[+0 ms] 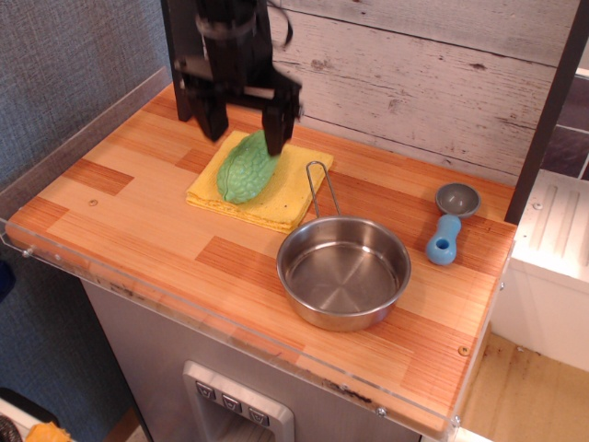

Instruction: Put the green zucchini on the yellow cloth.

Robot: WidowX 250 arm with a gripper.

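The green zucchini (245, 168), light green and bumpy, lies on the yellow cloth (287, 187) at the back left of the wooden counter. My gripper (243, 129) hangs just above the zucchini's far end with its two black fingers spread apart. It holds nothing. The right finger's tip is close to the zucchini's upper end.
A steel pan (343, 272) stands right of the cloth, its wire handle (321, 187) reaching over the cloth's right corner. A blue and grey scoop (450, 221) lies at the right. A plank wall backs the counter; a clear rim runs along its front and right edges.
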